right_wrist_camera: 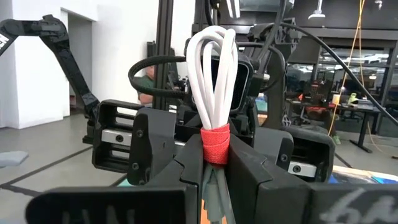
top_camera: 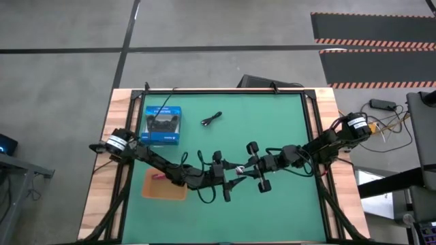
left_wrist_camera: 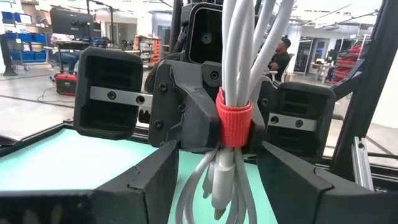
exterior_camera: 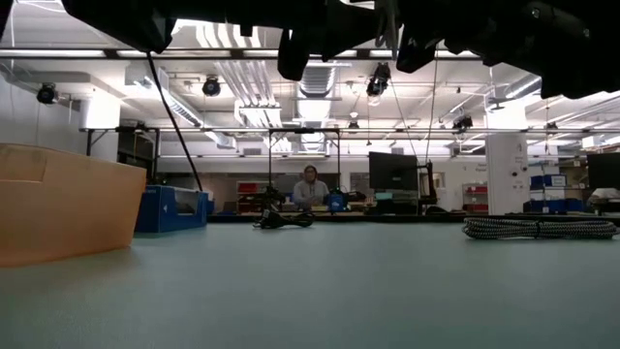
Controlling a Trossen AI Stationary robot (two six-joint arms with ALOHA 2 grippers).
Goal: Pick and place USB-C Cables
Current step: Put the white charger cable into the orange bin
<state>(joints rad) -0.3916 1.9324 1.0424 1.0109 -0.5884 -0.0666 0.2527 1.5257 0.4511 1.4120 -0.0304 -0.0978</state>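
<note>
from above, you see both arms meeting low over the green table point(top_camera: 272, 136), the left gripper point(top_camera: 227, 178) and right gripper point(top_camera: 246, 168) facing each other around a white cable point(top_camera: 238, 173). a black cable point(top_camera: 212, 119) lies on the mat near the blue box point(top_camera: 163, 125), and a red-pink cable point(top_camera: 158, 177) sits at the edge of the orange tray point(top_camera: 163, 190).

at table level, you find the black cable far back, a grey braided cable point(exterior_camera: 539, 227) to one side, and the tray wall close by.

your left wrist camera shows the white bundle with its red strap point(left_wrist_camera: 234, 122) hanging between that arm's fingers point(left_wrist_camera: 155, 180), which stand apart from it; the other gripper grips it.

your right wrist camera shows its fingers point(right_wrist_camera: 261, 177) clamped on the bundle at the strap.
</note>
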